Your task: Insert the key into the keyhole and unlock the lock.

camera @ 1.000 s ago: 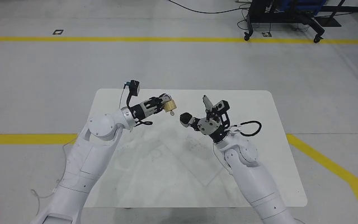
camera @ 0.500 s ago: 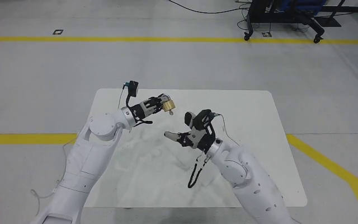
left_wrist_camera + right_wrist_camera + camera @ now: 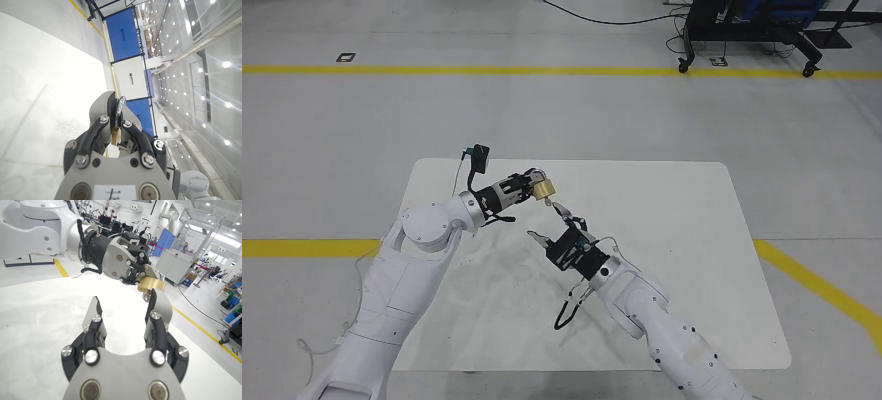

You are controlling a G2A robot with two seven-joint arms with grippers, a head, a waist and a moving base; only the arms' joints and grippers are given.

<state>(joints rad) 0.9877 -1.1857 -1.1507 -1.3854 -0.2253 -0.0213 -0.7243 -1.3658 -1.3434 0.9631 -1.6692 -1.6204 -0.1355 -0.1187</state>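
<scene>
My left gripper [image 3: 532, 187] hangs above the white table [image 3: 682, 200], shut on a brass padlock [image 3: 542, 187]. In the left wrist view its fingers [image 3: 110, 106] clamp the silver shackle [image 3: 119, 108], with the brass body [image 3: 115, 136] between them. From the right wrist I see the padlock [image 3: 152, 285] side-on in the left gripper [image 3: 150, 275]. A silver key [image 3: 146, 295] sticks out of the padlock's underside. My right gripper [image 3: 123, 298] is open just below the lock, and one fingertip [image 3: 152, 298] sits right beside the key. Seen from above, the right gripper [image 3: 548, 224] is close under the padlock.
A faint clear sheet [image 3: 542, 285] lies flat on the table's near middle. A black cable [image 3: 567, 305] loops off my right forearm. Yellow floor tape [image 3: 302, 247] runs past both table sides, and a black wheeled frame [image 3: 752, 30] stands far behind.
My right arm has swung left across the table and turned, bringing its open gripper from mid-table down under the padlock. The left arm with the lock has stayed still.
</scene>
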